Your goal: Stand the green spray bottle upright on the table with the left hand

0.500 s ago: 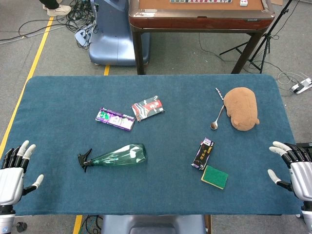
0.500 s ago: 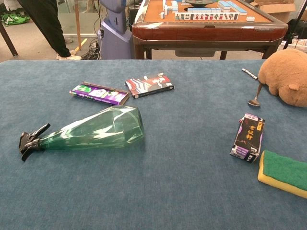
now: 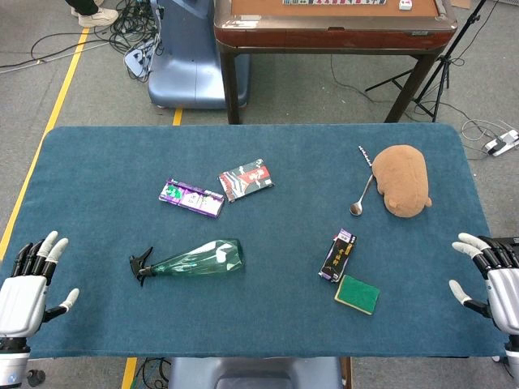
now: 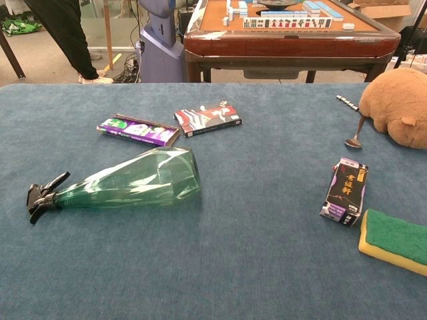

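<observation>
Table (image 3: 97, 162): blue cloth | floor (image 3: 49, 73): grey, yellow line (image 3: 49, 113)

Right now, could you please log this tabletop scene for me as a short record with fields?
target: green spray bottle, lying on its side, black nozzle toward the robot's left
left hand: open, at the near-left table edge, apart from the bottle
right hand: open, at the near-right edge
table: blue cloth top
other items: purple box, red packet, black box, sponge, spoon, brown plush toy
task status: bottle not yet upright
</observation>
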Action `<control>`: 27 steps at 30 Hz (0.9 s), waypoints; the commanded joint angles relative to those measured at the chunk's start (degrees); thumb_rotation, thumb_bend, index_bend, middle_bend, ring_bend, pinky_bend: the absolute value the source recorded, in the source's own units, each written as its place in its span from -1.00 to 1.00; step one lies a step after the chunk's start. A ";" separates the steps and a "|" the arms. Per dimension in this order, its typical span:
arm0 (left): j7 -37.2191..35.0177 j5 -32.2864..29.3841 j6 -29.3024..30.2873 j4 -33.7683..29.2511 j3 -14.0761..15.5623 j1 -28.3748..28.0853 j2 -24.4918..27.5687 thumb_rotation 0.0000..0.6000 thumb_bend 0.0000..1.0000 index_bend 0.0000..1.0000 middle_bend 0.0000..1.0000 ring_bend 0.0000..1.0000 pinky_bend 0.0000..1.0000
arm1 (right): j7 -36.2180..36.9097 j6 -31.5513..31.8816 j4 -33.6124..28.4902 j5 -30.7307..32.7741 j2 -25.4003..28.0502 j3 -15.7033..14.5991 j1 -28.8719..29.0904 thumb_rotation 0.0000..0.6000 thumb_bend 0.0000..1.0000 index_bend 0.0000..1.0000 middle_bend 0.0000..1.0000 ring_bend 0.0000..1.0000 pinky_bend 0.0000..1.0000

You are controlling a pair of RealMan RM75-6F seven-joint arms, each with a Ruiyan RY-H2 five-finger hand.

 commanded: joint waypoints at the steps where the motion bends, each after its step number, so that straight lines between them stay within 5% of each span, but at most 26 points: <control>1: -2.37 1.83 -1.40 0.59 0.18 -1.31 0.67 1.00 -0.43 -0.86 -1.00 -1.00 -1.00 | -0.37 0.05 -0.32 -0.05 0.24 0.13 0.05 1.00 -0.49 -0.41 -0.54 -0.70 -0.65; 18: -1.17 2.65 -15.85 3.32 -0.81 -11.87 -1.24 1.00 -0.47 -0.96 -1.00 -1.00 -1.00 | -1.53 -0.69 -1.34 -0.26 0.43 0.32 0.73 1.00 -0.49 -0.41 -0.54 -0.70 -0.65; 27: 3.88 0.70 -24.32 4.65 -0.56 -17.73 -7.26 1.00 -0.56 -1.00 -1.00 -1.00 -1.00 | -1.02 -0.24 -1.17 -0.04 0.49 0.10 0.23 1.00 -0.49 -0.41 -0.54 -0.70 -0.65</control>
